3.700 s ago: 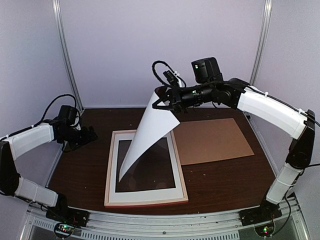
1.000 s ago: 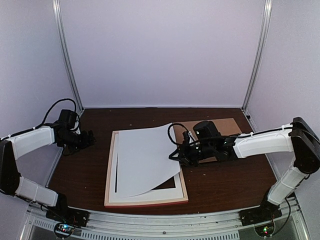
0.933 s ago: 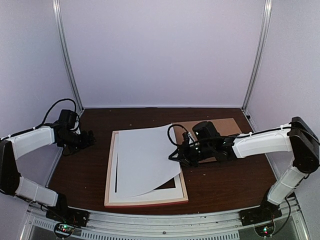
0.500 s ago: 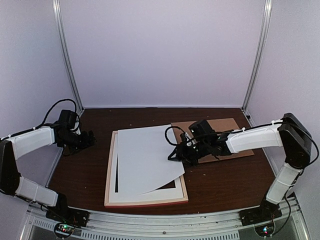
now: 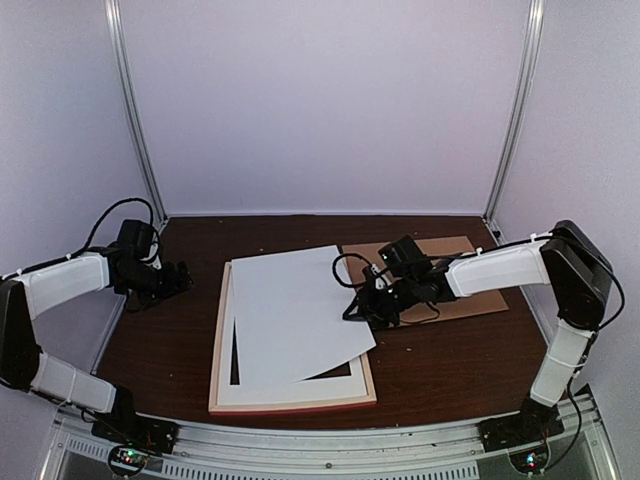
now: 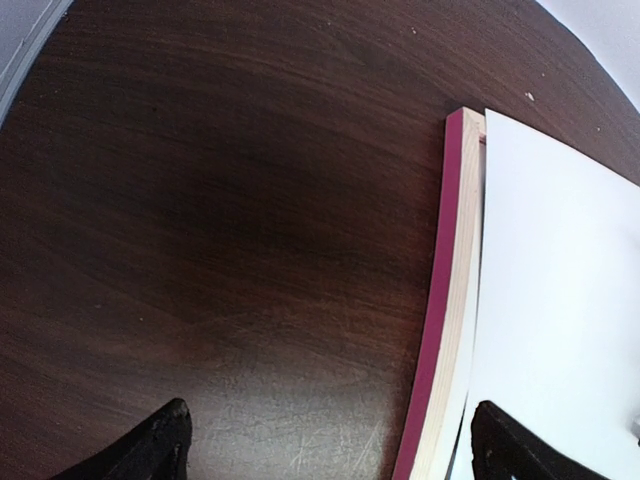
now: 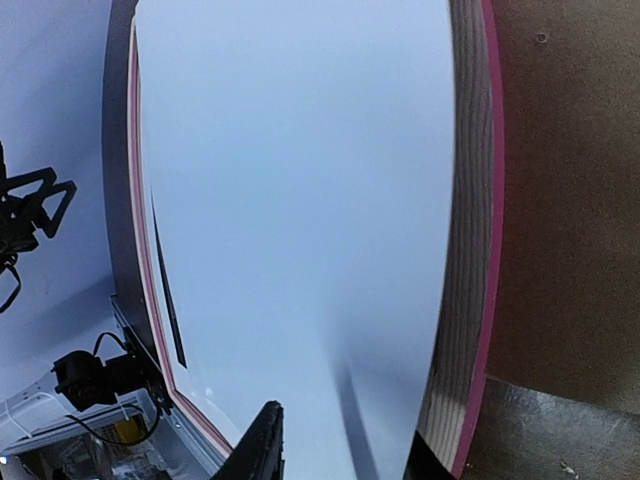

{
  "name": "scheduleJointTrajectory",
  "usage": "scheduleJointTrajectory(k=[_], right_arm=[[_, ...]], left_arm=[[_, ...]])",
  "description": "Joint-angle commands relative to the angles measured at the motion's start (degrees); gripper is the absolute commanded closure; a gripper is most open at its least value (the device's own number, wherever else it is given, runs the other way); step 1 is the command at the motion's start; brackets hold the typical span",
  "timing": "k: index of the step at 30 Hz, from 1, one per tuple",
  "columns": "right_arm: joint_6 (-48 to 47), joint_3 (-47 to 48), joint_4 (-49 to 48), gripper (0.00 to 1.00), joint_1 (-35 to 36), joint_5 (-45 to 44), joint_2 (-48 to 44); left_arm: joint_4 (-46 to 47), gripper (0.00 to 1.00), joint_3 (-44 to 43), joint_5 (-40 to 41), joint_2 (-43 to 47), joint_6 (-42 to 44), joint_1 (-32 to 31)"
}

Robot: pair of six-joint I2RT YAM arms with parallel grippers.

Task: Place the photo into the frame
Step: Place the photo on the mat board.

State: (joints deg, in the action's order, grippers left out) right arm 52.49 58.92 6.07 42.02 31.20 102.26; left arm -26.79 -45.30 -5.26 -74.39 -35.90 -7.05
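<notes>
Lowered from where it hung curled under the raised right gripper (image 5: pixel 358 308), the photo (image 5: pixel 295 315) now lies white back up on the frame (image 5: pixel 300 403). It has also settled flatter and turned slightly over the last second. It sits askew: its near-right corner reaches past the frame's right bar over the dark table, and its near edge curves up from the frame's near-left to its right bar. A dark wedge shows uncovered inside the frame on the left, and a dark strip along the near side.

The right gripper is low at the frame's right bar, at the photo's right edge. In its wrist view the fingers (image 7: pixel 262 445) stand apart over the white sheet (image 7: pixel 300 200), with the pale wood bar and its pink edge (image 7: pixel 470 250) just to the right and the board (image 7: pixel 570 200) beyond that. Whether a fingertip touches the paper I cannot tell.

The left gripper (image 5: pixel 175 280) hovers over the dark table (image 5: pixel 450 360), left of the frame's far-left corner. Its fingers (image 6: pixel 165 445) are spread wide and hold nothing. Its wrist camera looks along the frame's pink outer side (image 6: pixel 440 300) and the photo's edge (image 6: pixel 560 300).
</notes>
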Motion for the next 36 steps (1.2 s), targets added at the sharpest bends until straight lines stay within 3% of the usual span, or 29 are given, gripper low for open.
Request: scheduleJointTrajectory(k=[1, 4, 10, 22, 36], right_arm=[[0.3, 0.6, -1.2, 0.73, -0.4, 2.0, -0.1], [3.1, -1.1, -4.9, 0.85, -0.3, 3.7, -0.3], [8.1, -3.7, -10.7, 0.94, 0.4, 5.0, -1.6], [13.8, -7.4, -16.2, 1.00, 4.1, 3.1, -3.5], [14.7, -7.3, -15.0, 1.00, 4.1, 3.8, -7.3]], left_arm=[[2.3, 0.02, 0.5, -0.9, -0.8, 0.4, 0.5], [2.9, 0.02, 1.1, -1.5, -1.3, 0.1, 0.4], [3.5, 0.02, 1.4, -1.5, -2.1, -0.3, -0.5], [4.2, 0.02, 1.4, -0.9, -3.2, -0.8, -2.2], [4.2, 0.02, 1.3, -0.7, -3.0, -1.1, -3.1]])
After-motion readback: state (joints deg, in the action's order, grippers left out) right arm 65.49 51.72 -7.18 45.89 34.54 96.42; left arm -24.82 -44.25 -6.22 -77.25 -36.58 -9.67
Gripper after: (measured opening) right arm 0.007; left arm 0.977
